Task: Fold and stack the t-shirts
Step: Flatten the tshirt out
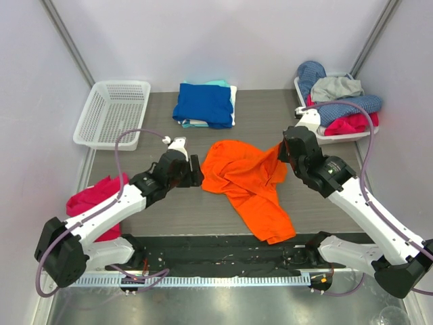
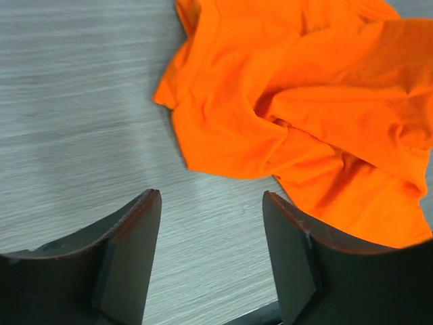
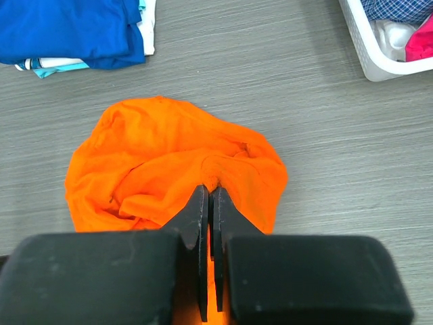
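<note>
Left wrist view first: my left gripper [image 2: 210, 196] stands open, its two dark fingers well apart with only bare table [image 2: 81, 101] between them, holding nothing. The orange t-shirt [image 2: 291, 101] lies ahead of those jaws and off to their right, near but not touching; its closest rumpled edge is the one facing them.

My right gripper [image 3: 208, 189] is clamped tight, and a raised fold of the orange t-shirt is pinched at its tips, on the shirt's right, far side. The cloth bunches up towards that pinch.

From above, the shirt is crumpled in the middle of the table with its long axis on a diagonal: from the far left, beside my left gripper, down to the near right, towards my right arm's base. So I judge the left arm nearer the free left edge, and the coming move turns on that: reach forward and right to take the edge opposite the right-hand pinch, then draw the cloth flat.

Beyond the shirt sits a folded stack with the blue t-shirt [image 1: 203, 103] on top. Far left of the shirt is a white basket [image 1: 111, 112]; far right, a tray [image 1: 338, 137] heaped with clothes; near left, a pink cloth [image 1: 95, 193].
</note>
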Available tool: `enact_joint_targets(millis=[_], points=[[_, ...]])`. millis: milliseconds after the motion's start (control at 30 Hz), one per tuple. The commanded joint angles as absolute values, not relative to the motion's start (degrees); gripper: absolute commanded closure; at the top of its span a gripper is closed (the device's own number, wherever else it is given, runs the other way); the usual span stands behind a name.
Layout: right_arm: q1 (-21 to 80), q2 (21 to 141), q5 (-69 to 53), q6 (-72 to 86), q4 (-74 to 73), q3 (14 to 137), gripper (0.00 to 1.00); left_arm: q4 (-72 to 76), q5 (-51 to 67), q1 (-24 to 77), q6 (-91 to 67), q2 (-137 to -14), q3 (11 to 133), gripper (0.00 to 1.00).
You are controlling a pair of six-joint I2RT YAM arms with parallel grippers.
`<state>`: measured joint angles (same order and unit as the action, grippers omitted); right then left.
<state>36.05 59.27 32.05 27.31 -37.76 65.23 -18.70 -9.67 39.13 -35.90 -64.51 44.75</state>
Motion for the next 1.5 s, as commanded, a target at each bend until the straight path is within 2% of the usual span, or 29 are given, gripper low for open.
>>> enact_joint_targets(millis=[0,133,333,833,967,1267,1367,1467], points=[[36.21,58.27,33.05,27.95,-36.12,65.48,0.99,-8.62,-7.21,40.25,-38.58,-66.35,43.24,0.32],[36.21,58.53,32.52,27.95,-36.04,65.39,0.99,-5.19,-7.38,40.78,-39.11,-69.34,41.84,0.24],[36.3,58.54,31.82,27.95,-36.12,65.39,0.99,-0.8,-7.21,40.96,-39.46,-76.1,41.83,0.2],[36.21,57.48,31.38,28.12,-36.39,64.78,0.99,-2.9,-5.89,41.04,-39.72,-92.62,56.41,0.19],[36.3,57.13,31.38,27.95,-36.83,64.78,0.99,-4.48,-5.36,41.04,-40.17,-96.05,59.23,0.22],[36.3,57.04,31.99,27.77,-36.83,64.69,0.99,-15.2,-8.17,41.4,-41.66,-95.81,61.61,0.23],[36.3,56.95,31.73,27.86,-36.39,64.25,0.99,-16.96,-9.93,41.48,-42.01,-95.36,60.56,0.33],[36.3,56.87,31.55,28.12,-36.12,63.98,0.99,-18.72,-10.55,41.4,-41.92,-96.33,61.17,0.51]])
